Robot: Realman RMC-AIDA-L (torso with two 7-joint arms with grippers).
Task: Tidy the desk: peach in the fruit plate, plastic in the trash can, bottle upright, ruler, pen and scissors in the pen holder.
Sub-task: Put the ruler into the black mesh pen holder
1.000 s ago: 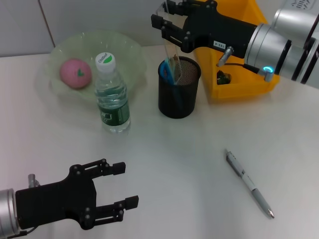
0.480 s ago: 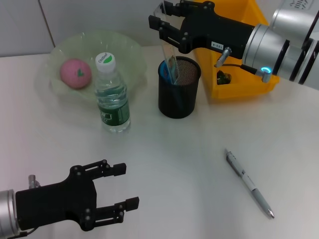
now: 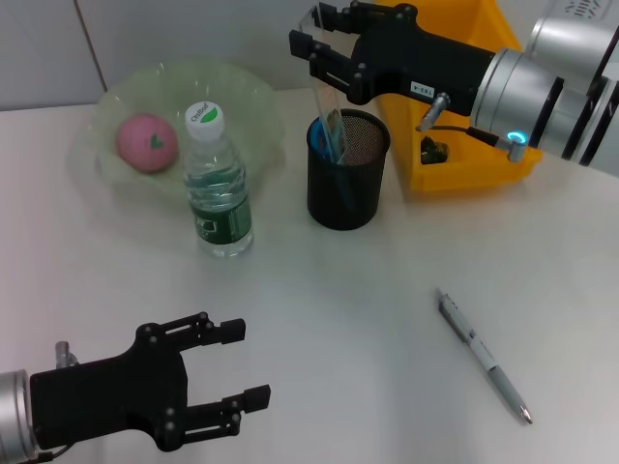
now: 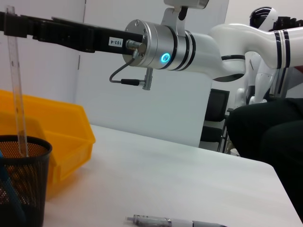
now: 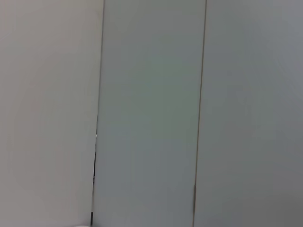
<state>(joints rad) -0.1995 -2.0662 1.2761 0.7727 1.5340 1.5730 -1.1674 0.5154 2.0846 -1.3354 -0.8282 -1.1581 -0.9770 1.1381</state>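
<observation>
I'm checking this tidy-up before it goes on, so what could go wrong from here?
The right gripper holds the clear ruler by its top, with the lower end inside the pen holder. If it pulls sideways, the light holder may tip. The ruler stands tall and could lean out once freed. The pen lies near the table's front, where a nudge might roll it off.

We see a white worktop point(image 3: 319, 290), pale panelled walls point(image 5: 151, 113) behind, and a dark chair point(image 4: 214, 120) at right.
</observation>
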